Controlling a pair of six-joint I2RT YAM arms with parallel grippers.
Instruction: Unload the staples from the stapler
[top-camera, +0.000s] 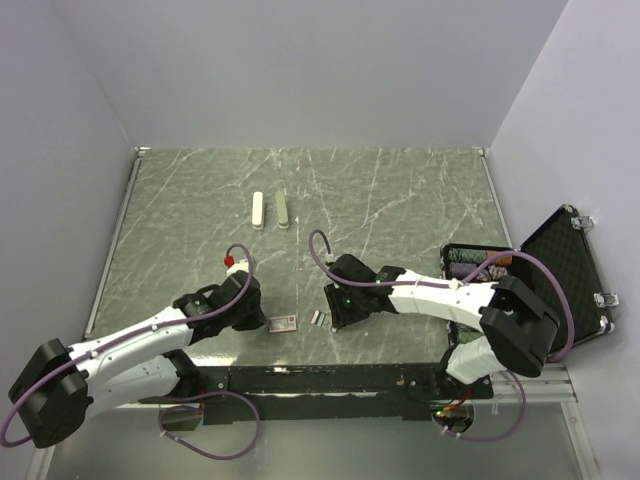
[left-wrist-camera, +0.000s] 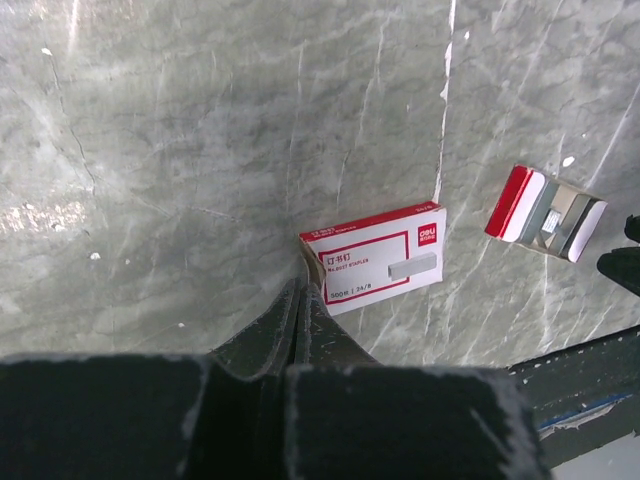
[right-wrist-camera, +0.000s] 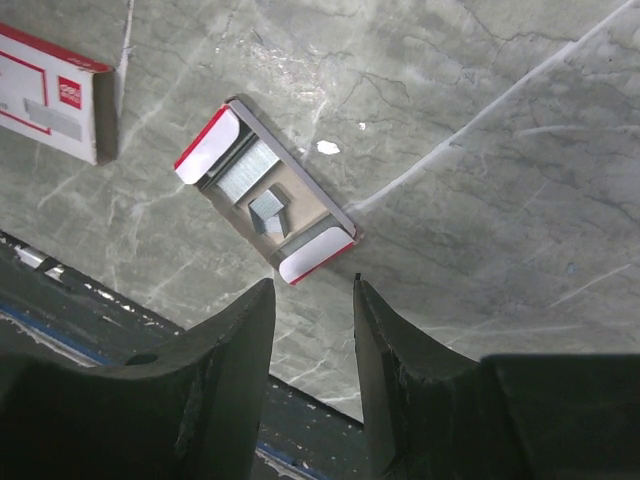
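Robot test cell, laboratory bench setup.
Left arm (top-camera: 130, 345) and right arm (top-camera: 440, 296) are bolted to a black base rail (top-camera: 330, 379) at the near edge of a marble-patterned table (top-camera: 400, 190); plain grey walls (top-camera: 300, 70) enclose three sides; purple cables (top-camera: 316, 248) run exposed.

The red-and-white staple box (left-wrist-camera: 375, 258) is showing its printed face in the left wrist view. Inside a thin red frame it is carrying three black Chinese characters, 订书钉. Under them a small line is reading roughly "No.0017 STAPLER", though its digits are blurring. A still smaller bottom line is ending in what is looking like "24/6" — the last figure is staying uncertain. On the red patch at the box's corner, white lettering is spelling "deli". In the right wrist view the same box is showing that patch, its lettering too small to read.
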